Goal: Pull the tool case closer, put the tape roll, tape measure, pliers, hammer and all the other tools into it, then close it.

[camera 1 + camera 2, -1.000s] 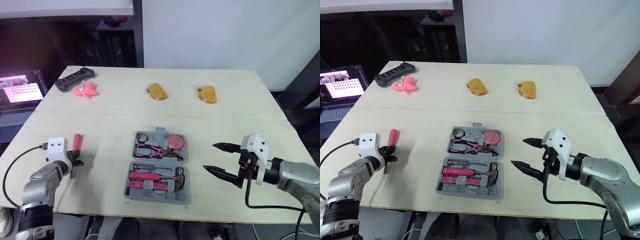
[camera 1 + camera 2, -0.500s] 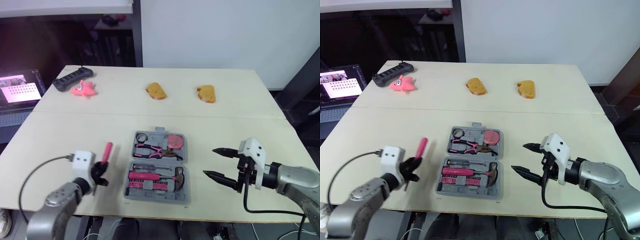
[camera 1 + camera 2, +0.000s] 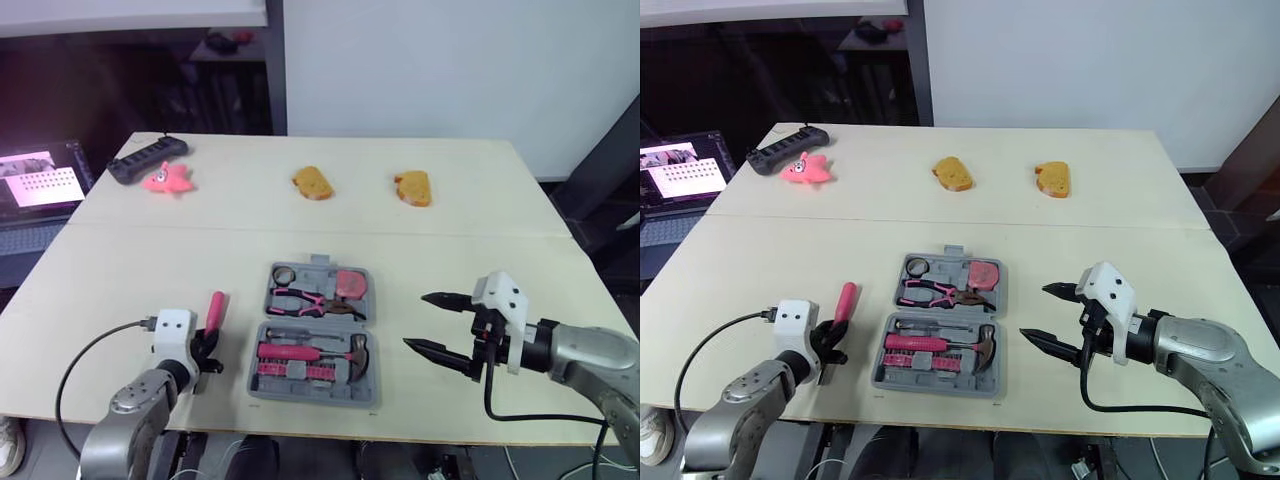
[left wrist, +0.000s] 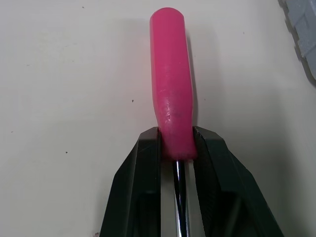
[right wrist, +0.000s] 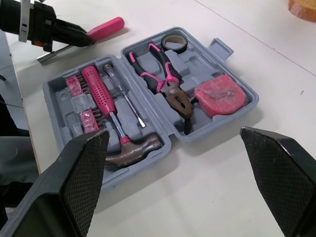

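The grey tool case lies open at the table's front middle. In it are the tape roll, pliers, pink tape measure, hammer, a thin screwdriver and pink bits. Just left of the case, my left gripper is shut on a pink-handled screwdriver, clamped where the handle meets the metal shaft, low over the table. My right gripper hangs open to the right of the case, its fingers empty.
Two bread slices, a pink toy and a black power strip lie at the far side. A lit laptop screen stands off the table's left. The front edge runs just below the case.
My left gripper has carried the pink screwdriver rightward from the table's left edge to just beside the case. The right gripper has stayed in place, still open.
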Robot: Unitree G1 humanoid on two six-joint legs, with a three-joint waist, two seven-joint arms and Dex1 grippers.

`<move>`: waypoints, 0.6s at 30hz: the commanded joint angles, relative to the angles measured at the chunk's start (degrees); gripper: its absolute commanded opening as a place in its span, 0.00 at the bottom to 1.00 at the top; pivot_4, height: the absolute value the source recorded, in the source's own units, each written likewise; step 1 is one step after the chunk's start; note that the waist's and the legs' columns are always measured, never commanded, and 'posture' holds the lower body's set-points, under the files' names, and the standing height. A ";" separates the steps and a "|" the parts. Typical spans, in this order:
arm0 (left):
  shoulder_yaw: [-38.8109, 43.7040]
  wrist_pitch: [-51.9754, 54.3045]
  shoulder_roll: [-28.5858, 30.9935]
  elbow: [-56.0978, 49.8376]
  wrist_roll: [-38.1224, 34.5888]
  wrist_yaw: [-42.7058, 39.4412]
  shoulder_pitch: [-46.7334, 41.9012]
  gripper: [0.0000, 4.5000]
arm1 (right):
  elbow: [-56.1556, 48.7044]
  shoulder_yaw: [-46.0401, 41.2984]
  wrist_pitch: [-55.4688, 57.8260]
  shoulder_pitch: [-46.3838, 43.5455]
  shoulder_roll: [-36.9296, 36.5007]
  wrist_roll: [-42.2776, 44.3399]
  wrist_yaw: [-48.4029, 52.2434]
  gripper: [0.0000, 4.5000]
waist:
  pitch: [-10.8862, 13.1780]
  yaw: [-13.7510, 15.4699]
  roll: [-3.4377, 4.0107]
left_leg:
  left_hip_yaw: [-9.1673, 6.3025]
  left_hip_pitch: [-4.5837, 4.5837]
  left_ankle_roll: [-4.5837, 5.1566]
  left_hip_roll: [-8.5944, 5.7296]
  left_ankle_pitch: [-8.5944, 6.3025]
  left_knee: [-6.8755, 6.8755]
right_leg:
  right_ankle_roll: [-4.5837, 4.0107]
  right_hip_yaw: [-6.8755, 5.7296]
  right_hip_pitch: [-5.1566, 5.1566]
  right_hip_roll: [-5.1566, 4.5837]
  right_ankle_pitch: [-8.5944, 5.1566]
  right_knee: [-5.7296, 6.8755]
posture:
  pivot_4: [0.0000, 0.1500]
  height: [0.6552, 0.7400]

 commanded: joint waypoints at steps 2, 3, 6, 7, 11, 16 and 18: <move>0.13 0.56 0.09 3.06 0.55 0.07 0.42 0.51 | -1.63 -1.50 0.05 -0.24 -0.36 0.95 -0.26 1.00 | -0.04 -0.09 0.07 | 0.00 0.03 0.00 0.00 0.00 -0.02 | -0.01 0.00 0.01 0.01 0.00 0.00 | 1.00 1.00; 0.56 0.84 0.25 2.72 0.32 0.10 0.10 0.62 | -1.68 -1.64 0.11 -0.17 -0.34 1.00 -0.33 1.00 | -0.04 -0.12 0.08 | 0.00 0.04 0.00 0.00 0.00 -0.02 | 0.00 0.00 0.00 0.01 0.00 0.01 | 1.00 1.00; 1.47 1.22 1.10 1.36 -0.12 -0.36 -0.37 0.94 | -1.85 -1.98 0.23 0.09 -0.27 1.22 -0.44 1.00 | -0.05 -0.34 0.09 | 0.00 0.05 0.00 0.00 0.00 -0.04 | 0.00 0.01 -0.01 0.02 0.00 0.03 | 1.00 1.00; 1.88 1.51 1.48 0.57 -0.37 -0.52 -0.44 0.98 | -1.90 -2.09 0.25 0.16 -0.25 1.28 -0.50 1.00 | -0.05 -0.37 0.08 | 0.00 0.04 0.00 0.01 0.00 -0.04 | 0.00 0.01 -0.02 0.03 0.00 0.03 | 1.00 1.00; 7.00 8.87 9.44 -10.10 -5.36 -4.99 -2.09 0.98 | -2.16 -2.63 0.23 0.81 -0.06 1.48 -0.62 1.00 | 0.14 -0.32 -0.21 | -0.01 -0.02 0.00 0.02 0.00 -0.09 | 0.01 0.02 -0.12 0.05 0.00 0.04 | 1.00 1.00; 14.13 15.59 31.08 -12.25 -15.02 -24.10 -4.28 0.98 | -3.45 -1.81 1.10 0.42 0.40 2.00 -1.82 1.00 | 0.23 -0.03 -0.30 | -0.05 -0.58 -0.08 0.01 0.04 0.03 | -0.04 -0.04 -0.51 -0.01 0.03 0.02 | 1.00 1.00; 13.20 8.81 40.16 -6.02 -13.75 -35.38 -4.87 0.98 | -4.04 -1.05 1.57 -0.25 0.57 2.36 -2.31 1.00 | 0.26 -0.19 -0.24 | -0.02 -0.68 -0.11 0.00 0.06 0.01 | -0.05 -0.02 -0.61 -0.03 0.03 -0.02 | 1.00 1.00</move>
